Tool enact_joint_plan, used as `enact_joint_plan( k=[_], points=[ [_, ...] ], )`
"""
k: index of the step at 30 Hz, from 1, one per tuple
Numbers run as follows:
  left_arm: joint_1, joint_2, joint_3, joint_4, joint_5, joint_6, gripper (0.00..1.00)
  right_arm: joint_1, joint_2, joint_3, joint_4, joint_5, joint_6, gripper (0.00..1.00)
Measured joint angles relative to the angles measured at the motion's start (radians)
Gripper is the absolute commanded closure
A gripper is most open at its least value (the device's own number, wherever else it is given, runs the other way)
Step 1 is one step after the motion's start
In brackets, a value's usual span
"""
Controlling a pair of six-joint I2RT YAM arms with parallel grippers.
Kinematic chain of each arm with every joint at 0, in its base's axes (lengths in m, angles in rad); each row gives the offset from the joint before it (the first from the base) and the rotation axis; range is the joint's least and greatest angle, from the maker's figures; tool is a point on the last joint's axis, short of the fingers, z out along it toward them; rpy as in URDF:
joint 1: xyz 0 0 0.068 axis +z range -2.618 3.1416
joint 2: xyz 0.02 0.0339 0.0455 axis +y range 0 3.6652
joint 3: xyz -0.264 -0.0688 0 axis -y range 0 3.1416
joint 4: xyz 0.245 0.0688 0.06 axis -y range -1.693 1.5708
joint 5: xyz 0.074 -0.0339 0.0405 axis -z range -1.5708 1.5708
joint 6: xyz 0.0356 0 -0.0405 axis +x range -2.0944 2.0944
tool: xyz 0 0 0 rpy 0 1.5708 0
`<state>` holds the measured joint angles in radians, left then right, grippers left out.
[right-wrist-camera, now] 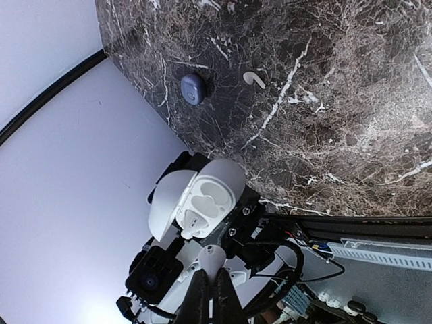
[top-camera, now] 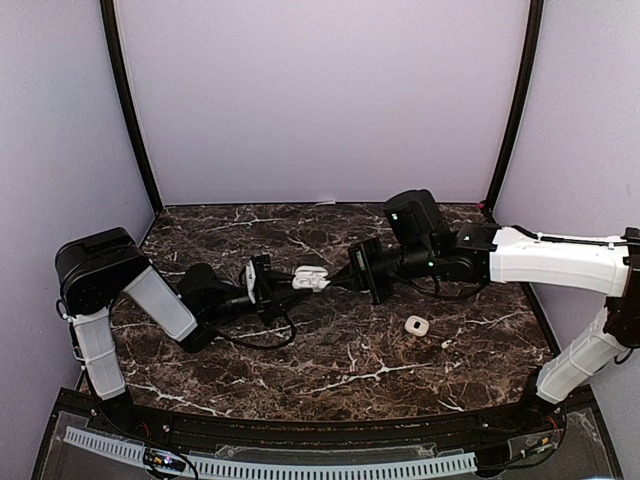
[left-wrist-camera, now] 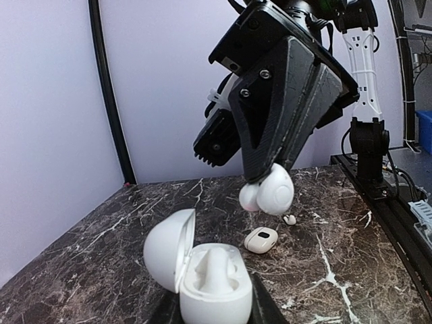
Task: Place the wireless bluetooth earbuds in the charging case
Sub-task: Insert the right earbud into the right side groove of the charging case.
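White, glossy, pebble-round earbud (left-wrist-camera: 277, 190) — pinched between right fingers (left-wrist-camera: 270, 121).

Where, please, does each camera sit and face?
Top external: above and behind the bases, looking down on the table; both arms, left pincer and right pincer, show.
Left wrist: on the left arm, facing the right pincer; own fingers hold the open charging case.
Right wrist: on the right arm, facing that case; own fingers pinch an earbud.
Both wrist views share case and earbud.
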<state>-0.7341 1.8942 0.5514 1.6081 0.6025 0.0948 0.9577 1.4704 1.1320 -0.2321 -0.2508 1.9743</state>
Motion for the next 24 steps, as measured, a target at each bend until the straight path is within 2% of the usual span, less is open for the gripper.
enact_joint_plan(
  k=[24],
  points=[
    [-0.024,0.001,0.000,0.000,0.022,0.101,1.00,0.000,0.019,-0.039,0.032,0.047,0.076,1.00]
  ],
)
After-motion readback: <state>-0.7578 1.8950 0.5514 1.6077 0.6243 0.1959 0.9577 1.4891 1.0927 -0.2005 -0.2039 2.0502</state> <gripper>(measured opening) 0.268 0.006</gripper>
